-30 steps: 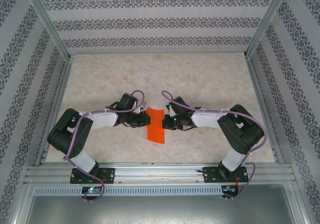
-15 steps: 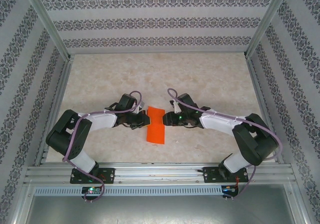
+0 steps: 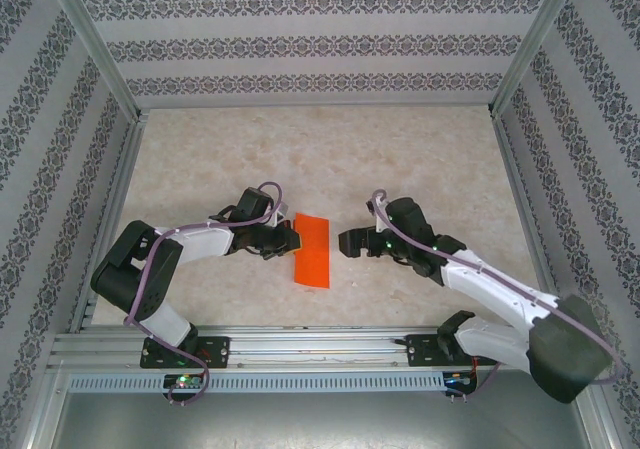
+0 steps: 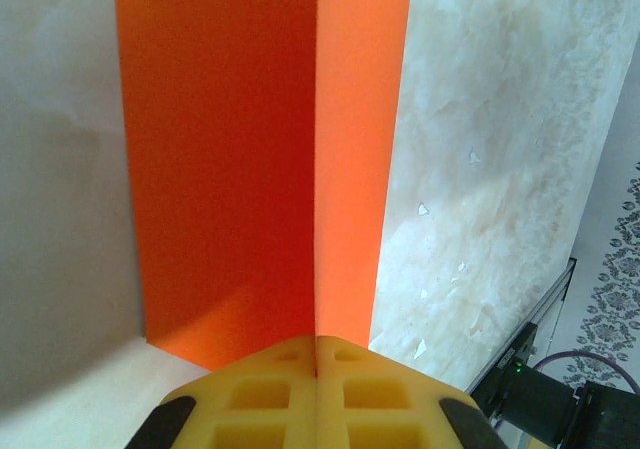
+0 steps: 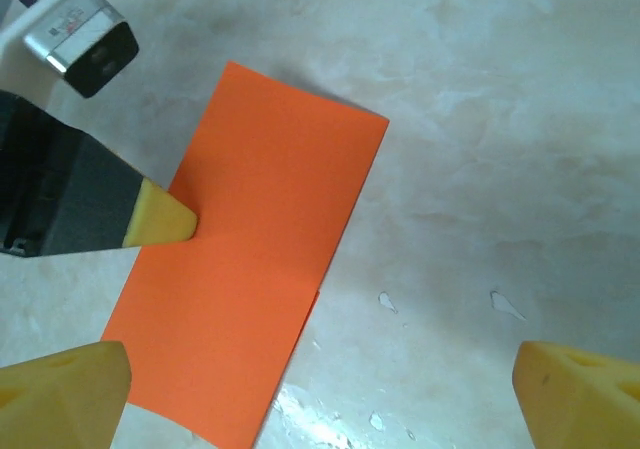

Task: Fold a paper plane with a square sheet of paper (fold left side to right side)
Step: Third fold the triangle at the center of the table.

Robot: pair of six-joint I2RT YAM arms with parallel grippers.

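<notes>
The square sheet of paper (image 3: 312,251) stands up along a crease on the table as a bright orange-red rectangle, folded in half; it fills much of the left wrist view (image 4: 260,169) and sits left of centre in the right wrist view (image 5: 250,269). My left gripper (image 3: 292,239) is shut, and its yellow tip (image 5: 160,219) rests on the sheet's left edge; its jaws (image 4: 316,344) pinch the paper between them. My right gripper (image 3: 345,242) hovers just right of the sheet, open wide (image 5: 320,374), with bare table between its fingers.
The pale marbled tabletop (image 3: 420,159) is walled by patterned panels on three sides. A metal rail (image 3: 320,347) runs along the near edge by the arm bases. Small white flecks (image 5: 385,301) mark the surface right of the sheet.
My right gripper opened and drew back to the right off the sheet, its arm swinging outward. The left gripper stayed shut on the sheet's left edge.
</notes>
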